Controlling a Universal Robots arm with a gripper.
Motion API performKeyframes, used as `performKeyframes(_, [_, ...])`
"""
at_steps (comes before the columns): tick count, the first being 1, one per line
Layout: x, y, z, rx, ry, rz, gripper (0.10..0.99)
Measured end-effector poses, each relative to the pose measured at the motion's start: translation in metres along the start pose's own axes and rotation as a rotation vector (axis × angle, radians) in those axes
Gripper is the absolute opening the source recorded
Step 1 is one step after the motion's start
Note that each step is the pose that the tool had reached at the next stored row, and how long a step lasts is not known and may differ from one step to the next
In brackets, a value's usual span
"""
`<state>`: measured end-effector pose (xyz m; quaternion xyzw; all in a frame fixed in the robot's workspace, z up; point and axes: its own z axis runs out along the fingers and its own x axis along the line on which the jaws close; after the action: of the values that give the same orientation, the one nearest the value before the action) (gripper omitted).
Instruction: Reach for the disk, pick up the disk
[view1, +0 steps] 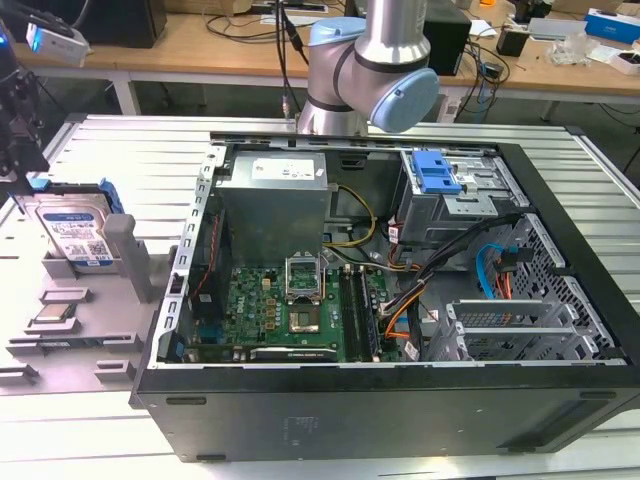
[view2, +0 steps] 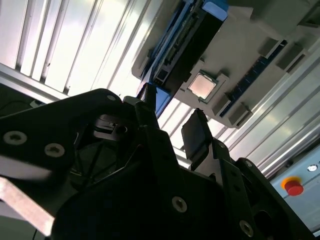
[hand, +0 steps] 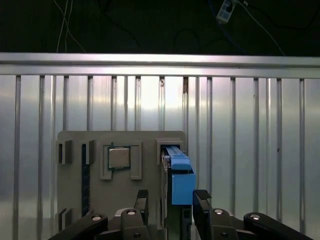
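Desk (view1: 120, 140): ribbed silver metal, carrying everything; its slats also show in the first wrist view (hand: 260, 150)

Computer case (view1: 400, 300): black tower lying on its side with the panel off, green motherboard and cables exposed, at the middle of the exterior view

Arm (view1: 370, 70): grey and light blue joint standing at 12 o'clock from the case

Grey holder (view1: 100, 320): flat moulded tray at 9 o'clock from the case, right beside it; seen also in the first wrist view (hand: 75, 170)

Disk (view1: 72, 235): silver hard drive with a white-and-blue label, leaning on edge in a slot of the holder, at 12 o'clock from the chip; blue bracket edge-on in the first wrist view (hand: 181, 180), dark underside in the second wrist view (view2: 185, 45)

Hand (view1: 28, 160): black, at 11 o'clock from the disk in the exterior view; in the first wrist view (hand: 172, 202) the fingers are spread apart, one on each side of the disk's edge, gripping nothing

Processor chip (view1: 55, 316): small silver square seated in a holder pocket, beside the disk in both wrist views (hand: 119, 158) (view2: 202, 85)
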<state>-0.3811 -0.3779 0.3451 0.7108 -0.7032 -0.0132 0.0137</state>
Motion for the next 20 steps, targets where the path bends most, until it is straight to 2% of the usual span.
performKeyframes(5, [-0.0007,-0.0001,0.0056,0.0,0.0001,0.0,0.482])
performKeyframes(7, [-0.0073,-0.0004,0.0076,0.0,0.0,-0.001,0.482])
performKeyframes(11, [-0.0105,-0.0009,0.0208,0.0,0.0028,-0.001,0.482])
performKeyframes(20, [-0.0105,-0.0011,0.0264,0.0,0.0028,-0.001,0.482])
